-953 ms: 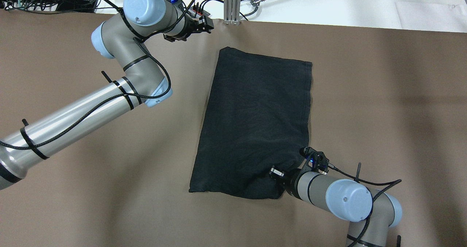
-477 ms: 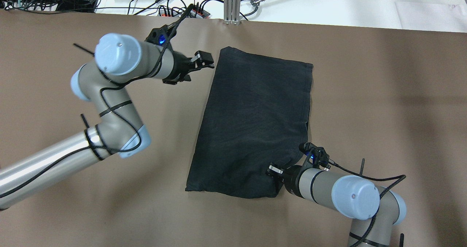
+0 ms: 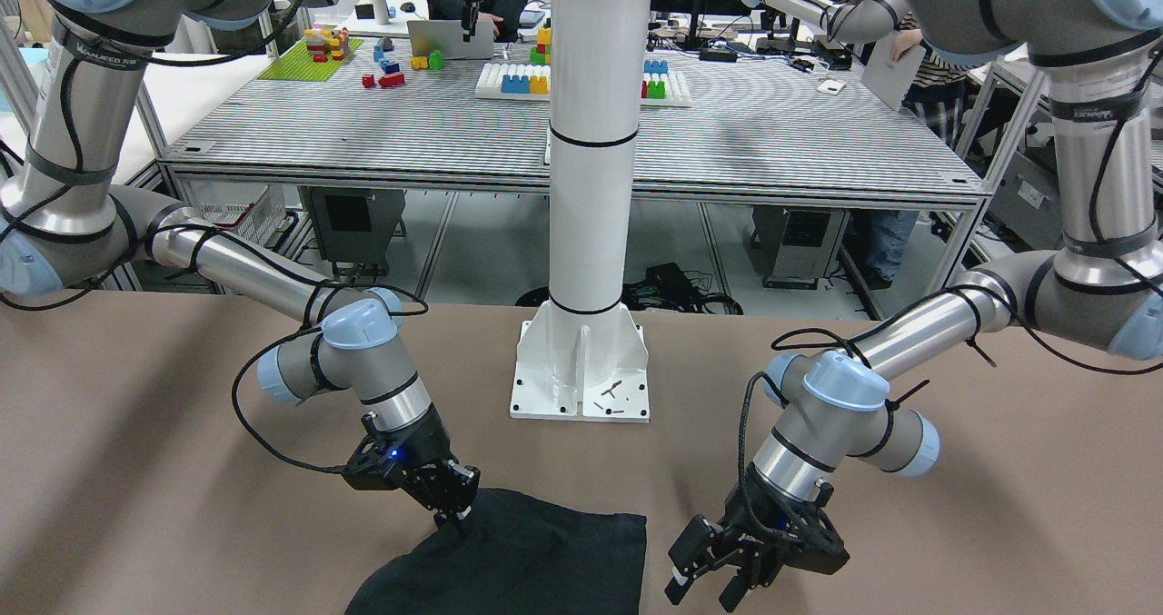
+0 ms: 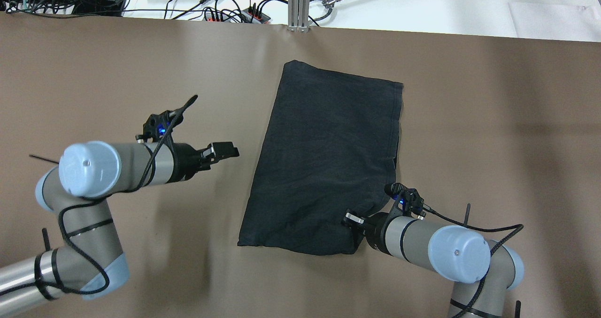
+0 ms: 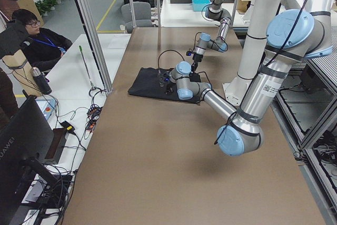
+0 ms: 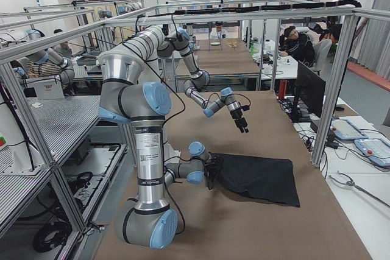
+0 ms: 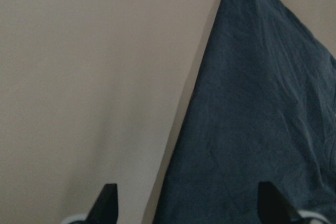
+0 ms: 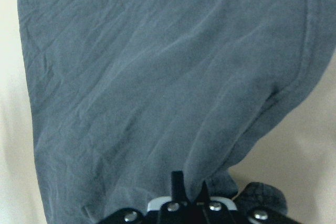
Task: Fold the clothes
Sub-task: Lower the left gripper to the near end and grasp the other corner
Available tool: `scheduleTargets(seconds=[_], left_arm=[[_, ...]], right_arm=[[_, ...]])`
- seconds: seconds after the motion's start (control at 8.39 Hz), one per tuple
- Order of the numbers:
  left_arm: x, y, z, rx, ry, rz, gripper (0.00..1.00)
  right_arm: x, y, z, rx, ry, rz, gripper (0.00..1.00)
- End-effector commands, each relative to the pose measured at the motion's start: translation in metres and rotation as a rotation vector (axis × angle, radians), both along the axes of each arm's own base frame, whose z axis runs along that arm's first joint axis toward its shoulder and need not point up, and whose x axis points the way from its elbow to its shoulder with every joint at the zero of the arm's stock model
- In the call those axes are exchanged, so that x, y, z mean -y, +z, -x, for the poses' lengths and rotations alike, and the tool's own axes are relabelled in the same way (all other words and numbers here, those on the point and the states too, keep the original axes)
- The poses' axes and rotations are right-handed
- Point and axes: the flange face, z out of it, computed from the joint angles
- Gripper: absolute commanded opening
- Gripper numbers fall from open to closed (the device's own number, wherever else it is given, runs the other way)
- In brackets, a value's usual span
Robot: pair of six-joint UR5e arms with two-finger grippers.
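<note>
- I am watching the clothes (image 4: 328,167) lying flat in the middle of the brown table (image 4: 493,135), a dark oblong with its long axis running from the robot's side to the far side and leaning so that the near end is sitting further toward the left arm
- The right gripper (image 4: 353,225) is clamping the near right corner, and in its wrist view the fingers (image 8: 177,182) are standing together with the fabric puckering up into them
- The left gripper (image 4: 229,150) is hovering over bare table with its jaws spread wide and nothing between them, and both fingertips (image 7: 108,203) are showing far apart at the bottom of its wrist view
- The garment is lying ahead of that gripper, toward the table's middle, and the gripper is pointing at the left long edge about halfway along, near it but not touching
- The free near left corner is lying back toward the robot from the left gripper, and the left arm is by far the nearer one to it
- I am judging that the coming move is turning on this: the left gripper needs to be travelling down along that edge to the near corner, matching the right, before the near hem can be going over toward the far end
</note>
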Motion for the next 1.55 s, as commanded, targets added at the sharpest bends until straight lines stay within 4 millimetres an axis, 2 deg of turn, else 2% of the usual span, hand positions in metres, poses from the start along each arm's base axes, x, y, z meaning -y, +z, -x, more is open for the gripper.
scheduleTargets(seconds=[0.0,0.24,0.48,0.72,0.95,1.31,1.43], left_arm=[[-0.060,0.035,-0.035,-0.051,0.002,-0.029,0.94],[-0.082,0.024,-0.075,0.052,-0.012,-0.005,0.94],[-0.099,0.017,-0.099,0.092,-0.013,0.011,0.93],[-0.107,0.026,-0.113,0.111,0.001,0.018,0.93],[-0.127,0.018,-0.129,0.103,0.018,0.007,0.93],[-0.142,0.017,-0.137,0.104,0.025,-0.001,0.93],[-0.143,0.018,-0.137,0.105,0.027,-0.001,0.90]], right_arm=[[-0.001,-0.002,0.000,0.002,0.002,-0.003,0.00],[0.000,-0.002,0.000,0.002,0.007,-0.004,0.00],[0.000,-0.002,0.000,0.001,0.010,-0.005,0.00],[0.000,-0.001,0.000,0.000,0.012,-0.005,0.00],[0.001,0.002,0.002,-0.007,0.014,-0.006,0.00],[0.002,0.005,0.000,-0.013,0.016,-0.008,0.00],[0.001,0.005,0.000,-0.013,0.014,-0.008,0.00]])
